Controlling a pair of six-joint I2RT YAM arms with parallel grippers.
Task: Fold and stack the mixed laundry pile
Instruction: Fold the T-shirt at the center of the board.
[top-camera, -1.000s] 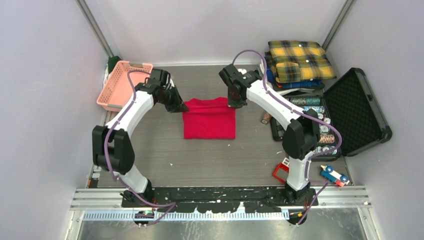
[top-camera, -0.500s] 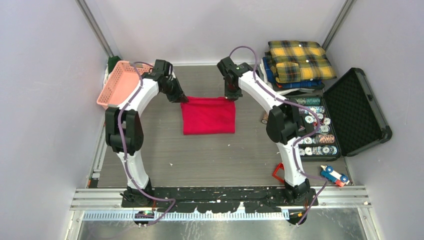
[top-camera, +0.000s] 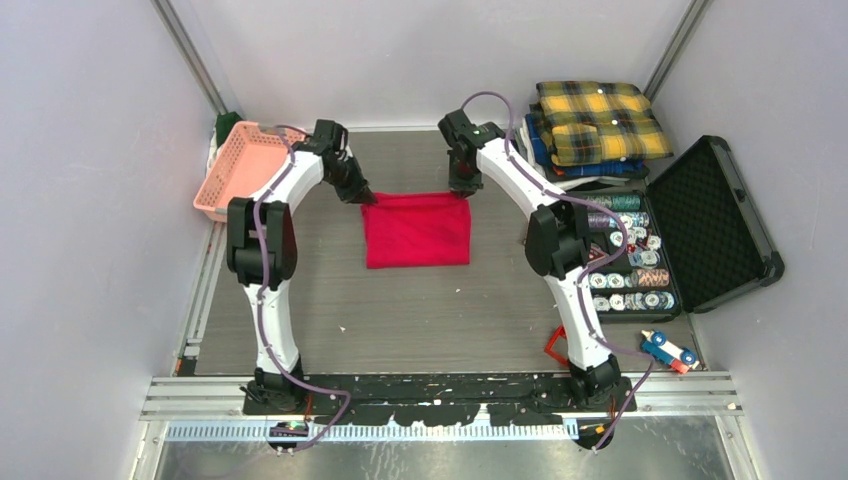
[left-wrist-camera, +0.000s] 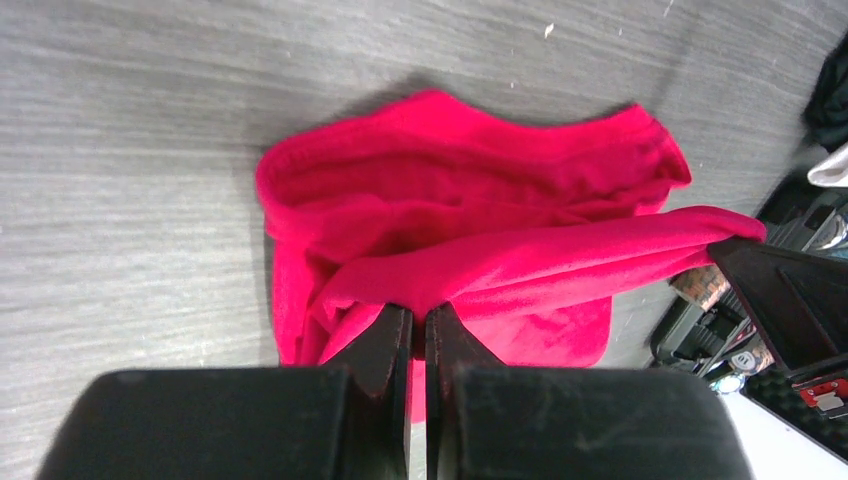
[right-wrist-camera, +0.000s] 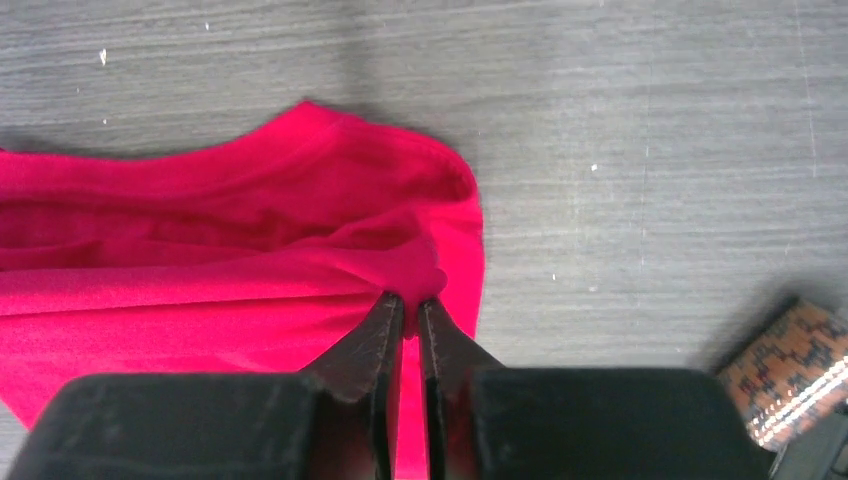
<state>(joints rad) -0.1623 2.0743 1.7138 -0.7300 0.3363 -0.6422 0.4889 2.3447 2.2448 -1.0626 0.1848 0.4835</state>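
Observation:
The red T-shirt (top-camera: 417, 231) lies as a folded rectangle in the middle of the table. My left gripper (top-camera: 366, 197) is shut on its far left corner, which shows lifted in the left wrist view (left-wrist-camera: 480, 260). My right gripper (top-camera: 462, 193) is shut on its far right corner, seen pinched in the right wrist view (right-wrist-camera: 300, 260). The far edge is stretched between both grippers above the lower layers. The yellow-and-black plaid shirt (top-camera: 598, 122) lies folded on top of a stack at the back right.
A pink lattice basket (top-camera: 240, 168) stands at the back left. A blue plaid shirt (top-camera: 545, 150) lies under the yellow one. An open black case (top-camera: 712, 222) with spools of thread sits at the right. Small toys (top-camera: 668, 351) lie near the right arm base.
Both grippers have moved toward the far side of the table, carrying the T-shirt's far edge with them. The red cloth has shifted slightly back and flattened.

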